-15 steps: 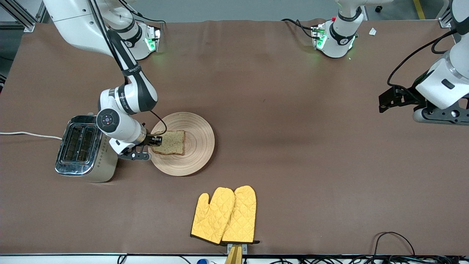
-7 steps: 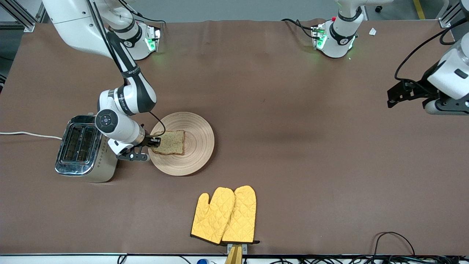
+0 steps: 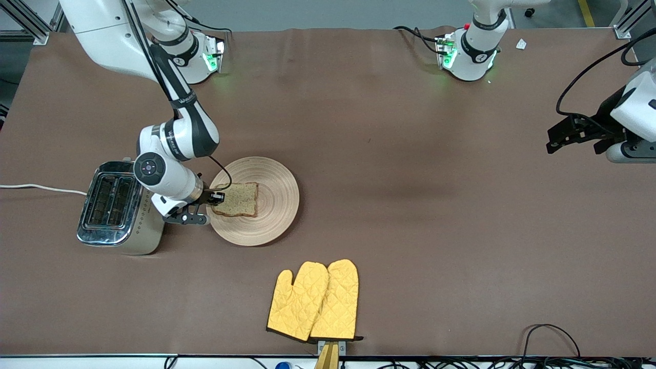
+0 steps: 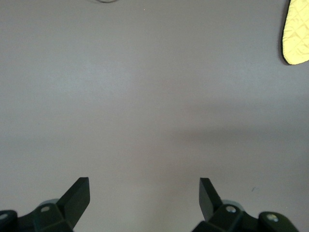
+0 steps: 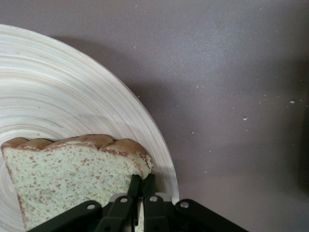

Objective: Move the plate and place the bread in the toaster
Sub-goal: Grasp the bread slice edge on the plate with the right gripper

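Right gripper (image 3: 219,197) pinches speckled brown bread (image 3: 239,199) flat on the ringed plate (image 3: 277,200); left gripper (image 4: 144,195) gapes wide, empty.

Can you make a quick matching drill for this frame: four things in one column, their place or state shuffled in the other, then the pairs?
Things:
1. bread
2. toaster
3. oven mitts
4. left gripper

Places or states:
A. open over bare table, at the left arm's end
B. on the plate, its edge pinched by the right gripper
C. nearest the front camera
D. slots empty, beside the plate

Pairs: 1-B, 2-D, 3-C, 4-A
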Tool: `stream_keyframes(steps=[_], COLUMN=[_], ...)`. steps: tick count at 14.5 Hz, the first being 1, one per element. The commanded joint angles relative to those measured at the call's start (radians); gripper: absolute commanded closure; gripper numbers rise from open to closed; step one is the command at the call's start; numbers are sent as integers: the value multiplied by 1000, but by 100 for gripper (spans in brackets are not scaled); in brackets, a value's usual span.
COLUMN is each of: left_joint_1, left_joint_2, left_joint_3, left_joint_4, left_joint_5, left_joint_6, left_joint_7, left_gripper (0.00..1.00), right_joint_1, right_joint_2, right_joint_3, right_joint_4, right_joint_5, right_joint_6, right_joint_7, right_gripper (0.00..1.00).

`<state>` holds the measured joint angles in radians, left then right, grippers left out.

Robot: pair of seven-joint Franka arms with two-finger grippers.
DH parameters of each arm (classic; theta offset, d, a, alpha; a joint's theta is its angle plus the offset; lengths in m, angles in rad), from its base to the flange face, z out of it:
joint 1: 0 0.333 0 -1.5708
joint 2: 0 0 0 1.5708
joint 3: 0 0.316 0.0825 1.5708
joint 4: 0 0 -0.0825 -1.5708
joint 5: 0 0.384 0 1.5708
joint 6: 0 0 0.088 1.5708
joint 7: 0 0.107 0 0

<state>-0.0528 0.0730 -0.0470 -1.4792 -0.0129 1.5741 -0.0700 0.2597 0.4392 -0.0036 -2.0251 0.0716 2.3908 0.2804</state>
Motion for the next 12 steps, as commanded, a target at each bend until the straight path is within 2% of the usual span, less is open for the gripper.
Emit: stream_keyframes(steps=[1, 5, 8, 12], left_joint_1=[-2, 2, 5, 14], left_joint_2=[-5, -2, -1, -1], left_joint_3=[7, 7, 7, 7], left_joint_4=[-18, -18, -13, -10], left_joint_5=[-16, -16, -15, -15], left_joint_6=[20, 18, 18, 12], left_joint_7=[-13, -13, -11, -7], left_gripper=[0, 0, 0, 0], right_joint_1=[-10, -8, -5, 15], right_joint_2=[-8, -22, -68, -71], right_joint_3=[5, 4, 4, 1], right_joint_4=[-7, 84, 173, 385], right_joint_5=[-3, 4, 8, -31], right_joint_6=[-10, -164, -312, -566], right_joint_7=[13, 17, 19, 48], right_gripper=[100, 100, 100, 100])
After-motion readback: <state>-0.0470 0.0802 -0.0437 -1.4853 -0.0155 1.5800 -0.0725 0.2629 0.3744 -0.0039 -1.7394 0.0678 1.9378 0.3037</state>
